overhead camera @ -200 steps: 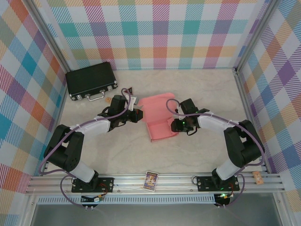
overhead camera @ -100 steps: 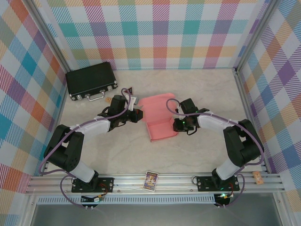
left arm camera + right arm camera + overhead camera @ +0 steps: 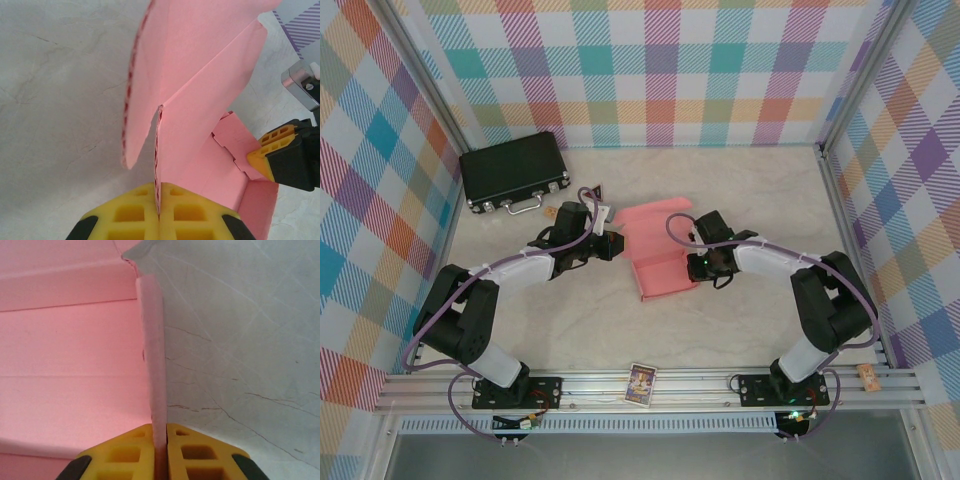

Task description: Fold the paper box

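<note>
The salmon-pink paper box (image 3: 658, 255) lies partly folded in the middle of the table, its walls raised. My left gripper (image 3: 616, 245) is at its left side, shut on an upright pink wall (image 3: 159, 165). My right gripper (image 3: 698, 262) is at its right side, shut on the right wall's edge (image 3: 155, 390). In the left wrist view the right gripper's yellow fingertip (image 3: 270, 150) presses against the far pink wall, beyond the box floor (image 3: 210, 175). The box floor (image 3: 70, 365) spreads to the left in the right wrist view.
A black hard case (image 3: 513, 170) with metal latches sits at the back left. A small tan piece (image 3: 550, 211) lies near it. A printed card (image 3: 641, 382) rests on the front rail. Checked walls close in the marble table (image 3: 760, 190) on three sides.
The right gripper has closed on the box's right wall, its cable looping higher. The left arm and box have barely moved.
</note>
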You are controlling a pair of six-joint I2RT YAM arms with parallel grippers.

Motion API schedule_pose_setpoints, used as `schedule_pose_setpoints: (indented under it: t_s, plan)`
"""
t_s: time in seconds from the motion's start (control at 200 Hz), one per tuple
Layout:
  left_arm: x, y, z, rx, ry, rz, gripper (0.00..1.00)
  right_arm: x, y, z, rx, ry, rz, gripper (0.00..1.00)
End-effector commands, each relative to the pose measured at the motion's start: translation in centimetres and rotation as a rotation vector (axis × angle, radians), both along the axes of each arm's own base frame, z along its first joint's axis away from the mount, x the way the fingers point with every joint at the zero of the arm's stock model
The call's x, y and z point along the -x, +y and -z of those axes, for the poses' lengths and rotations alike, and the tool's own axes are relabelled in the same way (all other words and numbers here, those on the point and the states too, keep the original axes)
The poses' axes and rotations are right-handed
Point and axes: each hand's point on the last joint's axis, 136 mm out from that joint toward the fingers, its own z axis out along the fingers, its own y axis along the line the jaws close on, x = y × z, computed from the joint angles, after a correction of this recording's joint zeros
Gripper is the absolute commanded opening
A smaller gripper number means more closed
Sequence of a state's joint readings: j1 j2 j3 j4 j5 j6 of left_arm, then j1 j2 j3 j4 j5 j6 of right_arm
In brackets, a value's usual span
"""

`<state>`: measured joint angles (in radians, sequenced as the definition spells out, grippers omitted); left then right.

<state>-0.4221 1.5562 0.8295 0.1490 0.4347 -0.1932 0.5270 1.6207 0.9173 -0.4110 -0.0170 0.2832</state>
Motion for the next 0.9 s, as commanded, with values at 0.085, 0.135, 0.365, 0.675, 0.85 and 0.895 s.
schedule_pose_setpoints:
  t_s: [0.085, 0.135, 0.365, 0.675, 0.85, 0.895]
  plan:
    - [-0.8, -0.3, -1.1, 0.024, -0.033, 0.008, 0.0, 0.2, -1.4, 0.7, 0.137, -0.008, 0.01, 0.09]
    - [-0.8, -0.3, -1.1, 0.025, -0.032, 0.007, 0.0, 0.2, -1.4, 0.8, 0.161, -0.013, 0.008, 0.09]
    - [-0.8, -0.3, -1.0, 0.026, -0.029, 0.009, 0.0, 0.5, -2.1, 0.7, 0.294, -0.033, 0.005, 0.09]
    - [-0.9, -0.3, -1.0, 0.024, -0.031, 0.009, 0.0, 0.6, -2.4, 1.0, 0.461, -0.037, 0.007, 0.08]
    - [-0.9, -0.4, -0.9, 0.025, -0.03, 0.008, 0.0, 0.7, -2.0, 1.5, 0.488, -0.04, 0.007, 0.08]
    - [-0.9, -0.4, -1.0, 0.024, -0.031, 0.007, 0.0, 0.8, -2.1, 1.7, 0.506, -0.036, 0.007, 0.09]
